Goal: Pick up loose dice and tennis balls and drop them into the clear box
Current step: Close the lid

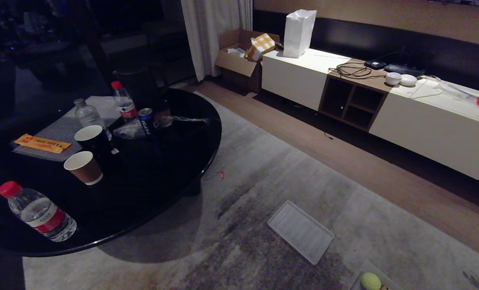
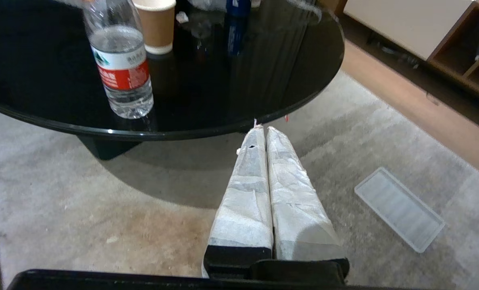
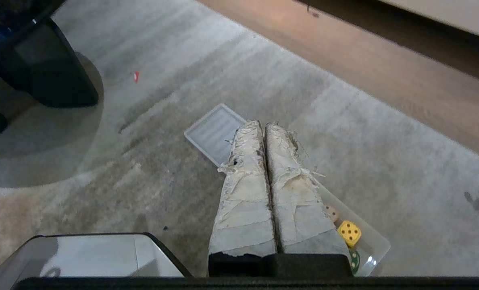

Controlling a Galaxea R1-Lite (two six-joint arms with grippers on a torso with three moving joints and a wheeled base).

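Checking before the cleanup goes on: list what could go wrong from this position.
1. The clear box sits mostly hidden behind the shut right gripper, with a tennis ball at the head view's very edge, so aiming may be poor.
2. The ribbed lid lies on the rug beside the box and could be driven over.
3. The black table with its water bottle stands close to the shut left gripper; a swing might hit it.

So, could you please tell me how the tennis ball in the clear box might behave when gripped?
The tennis ball is round, so it will probably roll if nudged. Its fuzzy surface likely grips well. It looks light for its size.
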